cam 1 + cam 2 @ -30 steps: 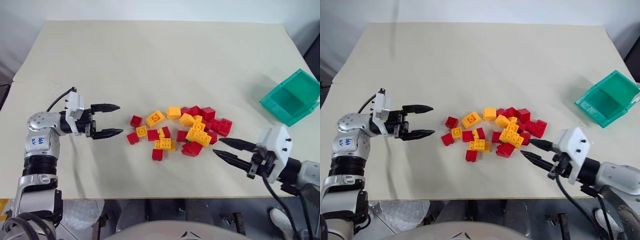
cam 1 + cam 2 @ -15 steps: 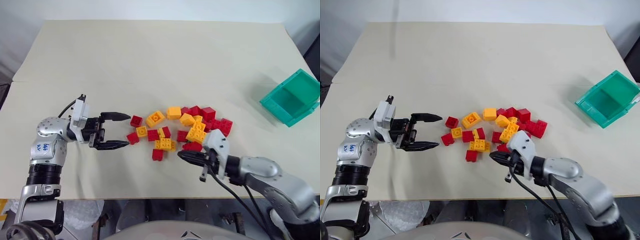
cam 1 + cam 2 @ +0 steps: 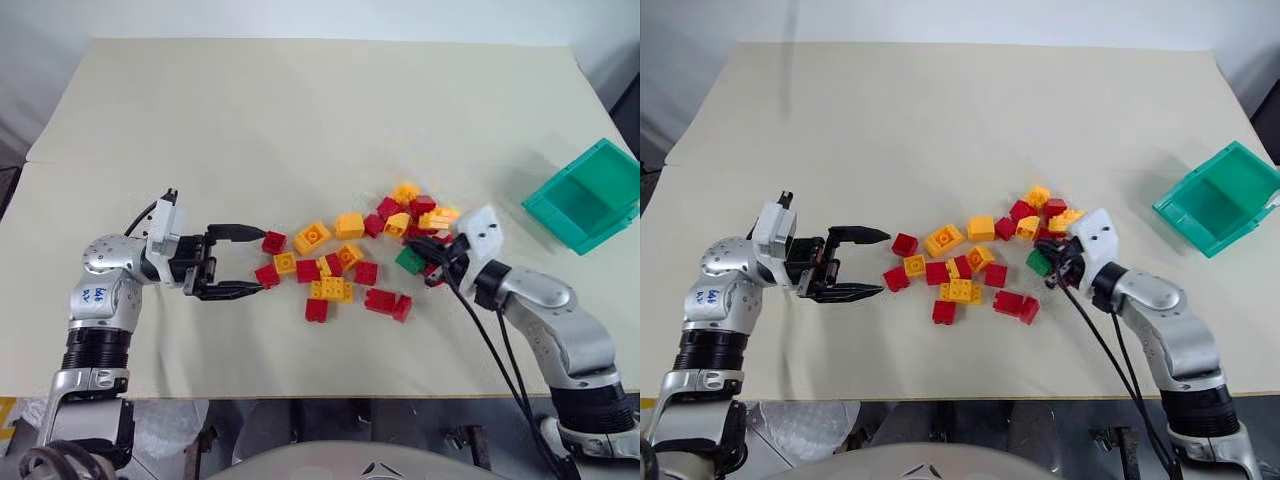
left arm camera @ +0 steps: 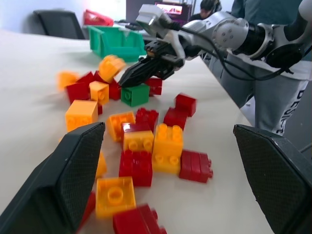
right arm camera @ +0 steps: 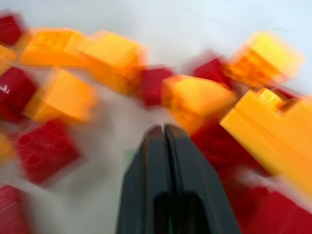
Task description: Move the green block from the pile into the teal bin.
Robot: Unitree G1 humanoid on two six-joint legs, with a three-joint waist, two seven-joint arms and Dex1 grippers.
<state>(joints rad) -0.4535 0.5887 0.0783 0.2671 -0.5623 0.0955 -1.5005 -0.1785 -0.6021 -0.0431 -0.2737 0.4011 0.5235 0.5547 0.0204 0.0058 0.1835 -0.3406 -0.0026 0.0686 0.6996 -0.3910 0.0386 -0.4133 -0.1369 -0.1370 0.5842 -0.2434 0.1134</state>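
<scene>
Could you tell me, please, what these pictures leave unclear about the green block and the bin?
- Green block: in the eye views the right gripper covers its far edge, so contact is unclear.
- Right wrist view: the shut fingers hide the block; bricks are blurred.
- Teal bin: its floor's near part is hidden behind its front wall.

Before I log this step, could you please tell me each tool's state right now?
Left tool: open, holding nothing.
Right tool: closed, tips at the green block, holding nothing.

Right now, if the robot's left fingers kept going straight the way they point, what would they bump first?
Probably the red brick nearest the lower of the left gripper's open fingers, or the red brick by the upper one. Both sit at the pile's near edge; depth is unclear.
</scene>
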